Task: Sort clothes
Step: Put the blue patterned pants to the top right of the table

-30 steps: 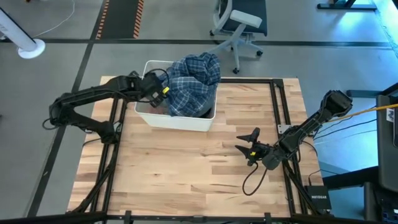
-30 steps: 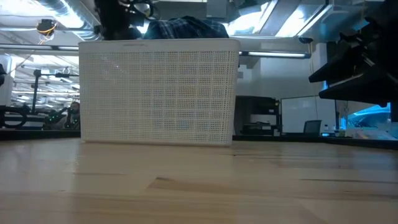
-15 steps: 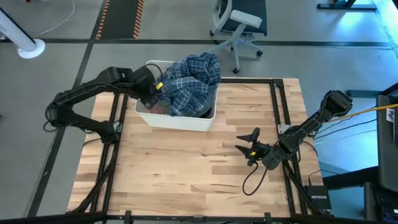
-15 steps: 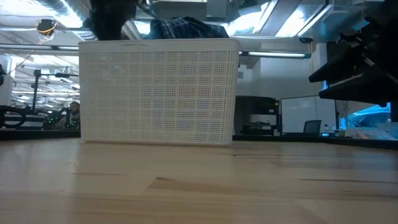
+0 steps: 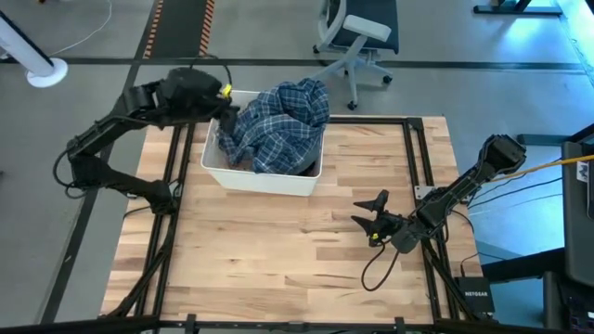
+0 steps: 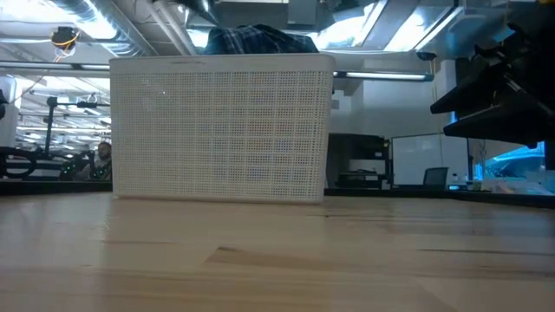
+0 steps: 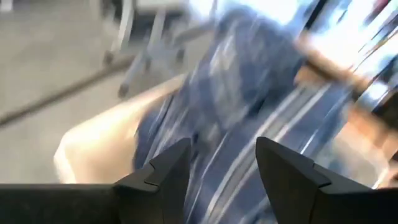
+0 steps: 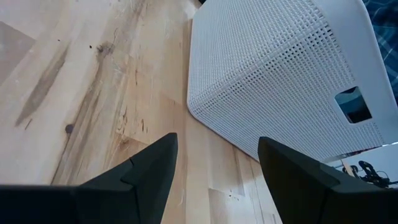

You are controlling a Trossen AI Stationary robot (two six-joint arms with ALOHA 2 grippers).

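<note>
The blue-white plaid shirt point(image 5: 278, 125) lies heaped in the white bin point(image 5: 264, 181) and spills over its far rim; it also shows in the left wrist view point(image 7: 249, 93) and above the bin wall in the low view point(image 6: 260, 39). A small pinkish piece point(image 5: 243, 163) shows under it. Some dark grey-blue cloth also shows beside it at the bin's near right corner. My left gripper point(image 5: 224, 108) hovers open over the bin's far left corner, fingers toward the shirt point(image 7: 224, 155). My right gripper point(image 5: 368, 219) is open and empty above the table's right part point(image 8: 217, 155).
The white perforated bin stands at the table's far left of centre point(image 6: 221, 126) point(image 8: 286, 81). Bare wood table point(image 5: 278, 250) stretches in front of it. An office chair point(image 5: 357, 37) stands on the floor beyond the far edge.
My left gripper has risen from the bin's left side and gone toward the table's far edge, turning toward the plaid shirt; in the low view it has left the bin's rim upward.
</note>
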